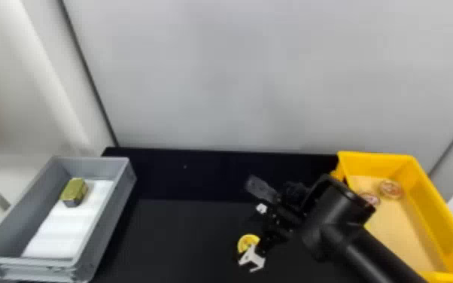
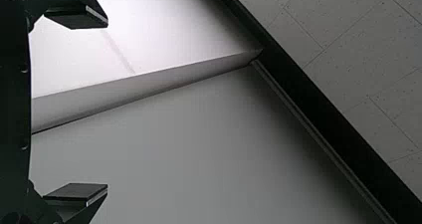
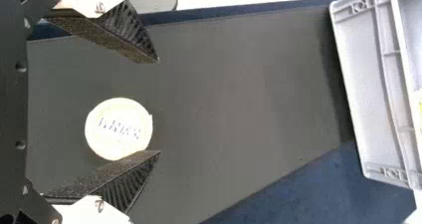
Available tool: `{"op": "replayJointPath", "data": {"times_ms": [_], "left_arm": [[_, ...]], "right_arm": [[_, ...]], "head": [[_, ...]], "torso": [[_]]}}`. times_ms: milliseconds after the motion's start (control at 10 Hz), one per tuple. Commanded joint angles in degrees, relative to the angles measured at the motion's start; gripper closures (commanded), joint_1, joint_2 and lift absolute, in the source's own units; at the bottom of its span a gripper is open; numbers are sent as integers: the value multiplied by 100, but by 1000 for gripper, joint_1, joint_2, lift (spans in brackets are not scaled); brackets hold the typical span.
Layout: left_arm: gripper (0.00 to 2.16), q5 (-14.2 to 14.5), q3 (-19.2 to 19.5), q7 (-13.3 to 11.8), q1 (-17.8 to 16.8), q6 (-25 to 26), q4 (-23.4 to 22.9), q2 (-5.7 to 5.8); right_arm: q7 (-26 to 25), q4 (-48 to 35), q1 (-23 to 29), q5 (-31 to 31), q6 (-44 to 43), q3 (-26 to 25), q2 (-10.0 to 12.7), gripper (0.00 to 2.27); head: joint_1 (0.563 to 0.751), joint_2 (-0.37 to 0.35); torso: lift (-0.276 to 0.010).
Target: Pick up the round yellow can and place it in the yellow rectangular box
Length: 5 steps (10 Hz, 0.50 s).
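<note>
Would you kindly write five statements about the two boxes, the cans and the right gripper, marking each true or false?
1. The round yellow can lies on the dark table. True.
2. The right gripper is shut on the round yellow can. False: its fingers stand open, spread apart.
3. Two round cans lie in the yellow box. True.
4. The grey box stands on the robot's right of the yellow box. False: it stands on the left.
5. A gold-green block-shaped item lies in the grey box. True.
</note>
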Motion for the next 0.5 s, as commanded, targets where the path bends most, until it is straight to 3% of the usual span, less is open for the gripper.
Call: {"op": "replayJointPath", "data": {"times_ms": [0, 400], "left_arm": [[113, 0, 1, 0, 11, -13, 2, -2], [113, 9, -17, 0, 11, -22, 2, -11]], "right_arm": [[23, 239, -72, -47, -260, 272, -52, 157], [75, 740, -89, -73, -480, 535, -201, 183]], "head": [[663, 54], [663, 54]], "torso": [[-10], [-10]]}}
